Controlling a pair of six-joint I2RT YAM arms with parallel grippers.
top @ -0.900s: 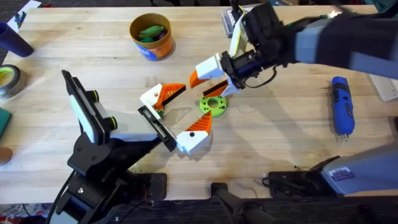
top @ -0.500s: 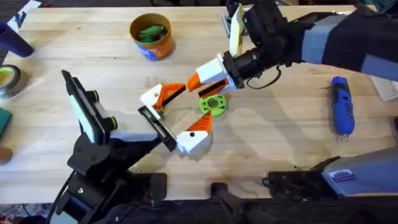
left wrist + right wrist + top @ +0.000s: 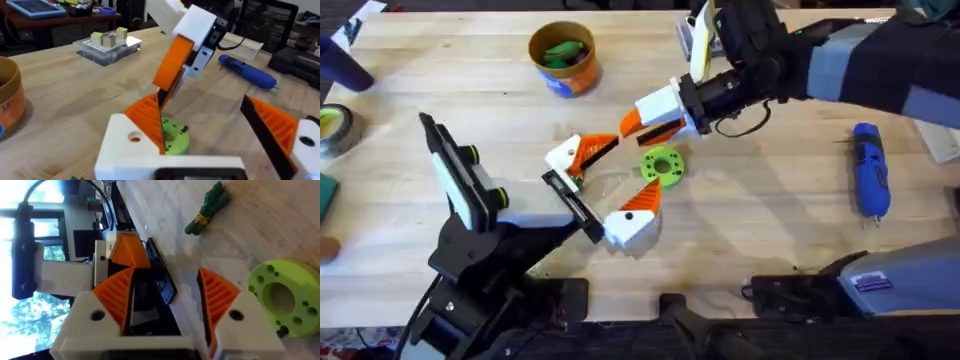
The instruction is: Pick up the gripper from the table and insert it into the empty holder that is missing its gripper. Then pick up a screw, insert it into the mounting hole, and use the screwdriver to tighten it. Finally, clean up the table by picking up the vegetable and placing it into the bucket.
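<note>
A green disc with holes (image 3: 661, 165) lies mid-table, also the green disc (image 3: 172, 140) (image 3: 277, 297). My left gripper (image 3: 636, 167) stands wide open beside it, white fingers with orange pads (image 3: 145, 117) on either side of the disc's near edge. My right gripper (image 3: 640, 130) hovers just behind the disc, open, its orange pads (image 3: 117, 297) apart and holding nothing. The blue screwdriver (image 3: 869, 170) lies on the table at the right. The orange bucket (image 3: 563, 57) at the back holds green pieces. A green vegetable (image 3: 207, 207) lies on the table.
A clear plastic box (image 3: 105, 47) with small parts stands at the back near the right arm. A tape roll (image 3: 335, 128) and a dark blue cup (image 3: 340, 65) sit at the left edge. Bare wood lies between the disc and the screwdriver.
My right gripper has lifted and drawn back from over the green disc toward the table's far side. The left arm and the disc have not moved.
</note>
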